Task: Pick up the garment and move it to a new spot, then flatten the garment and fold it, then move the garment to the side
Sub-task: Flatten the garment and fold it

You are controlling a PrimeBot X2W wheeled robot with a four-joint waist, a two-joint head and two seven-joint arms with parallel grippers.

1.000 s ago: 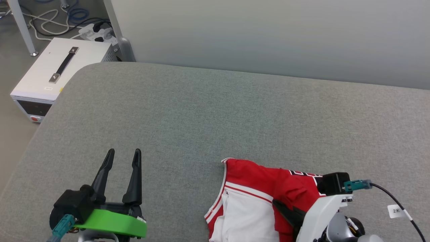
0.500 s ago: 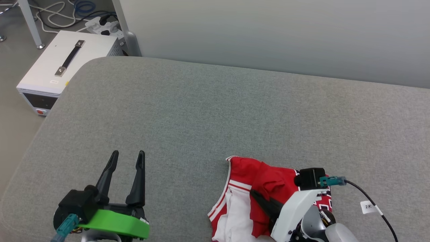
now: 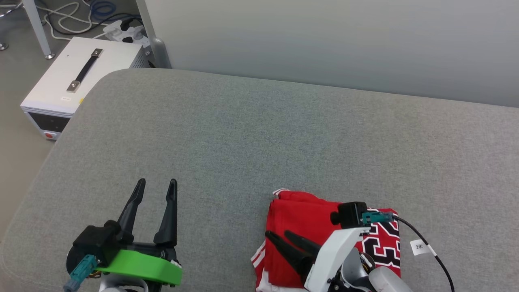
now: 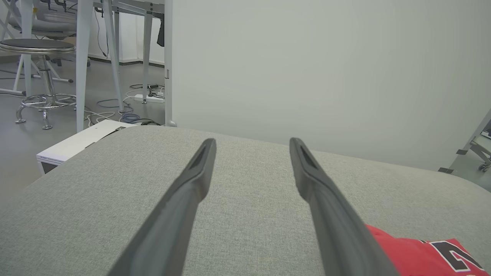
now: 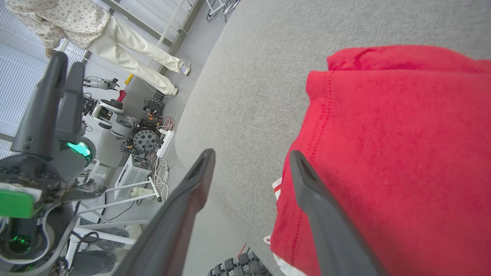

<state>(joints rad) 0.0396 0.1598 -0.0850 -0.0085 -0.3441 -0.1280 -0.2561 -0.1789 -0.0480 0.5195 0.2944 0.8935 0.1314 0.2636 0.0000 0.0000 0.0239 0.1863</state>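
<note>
The right gripper (image 3: 277, 233) has its two dark fingers spread wide with nothing between them. It lies low over the left edge of the garment (image 3: 308, 219), fingers pointing left and away from the robot. In the right wrist view, one finger (image 5: 322, 214) lies over the red cloth and the other (image 5: 180, 214) over bare grey surface (image 5: 245, 76), with the hem of the garment running through the gap between them. I cannot tell whether the finger over the cloth touches it.

The garment lies folded into a compact red block under and just beyond that gripper, near the front right of the surface. Black, white-outlined print (image 3: 383, 243) shows on its top face to the right of the gripper's wrist. A strip of white and striped trim (image 3: 259, 255) peeks out at the lower left edge, beside the fingers.

The left gripper (image 3: 157, 181) is also wide open and empty. It is well to the left of the garment, with its fingers pointing away from the robot over bare surface. In its own wrist view, a corner of the red cloth (image 4: 422, 253) shows beyond its right finger.

Off the surface, beyond and to the left of the left gripper, a white box (image 3: 52, 89) with a black handle stands on the floor. Cables (image 3: 81, 16) and a power strip (image 3: 121, 32) lie behind it. The right wrist view takes in a person (image 5: 115, 42) standing across the room.
</note>
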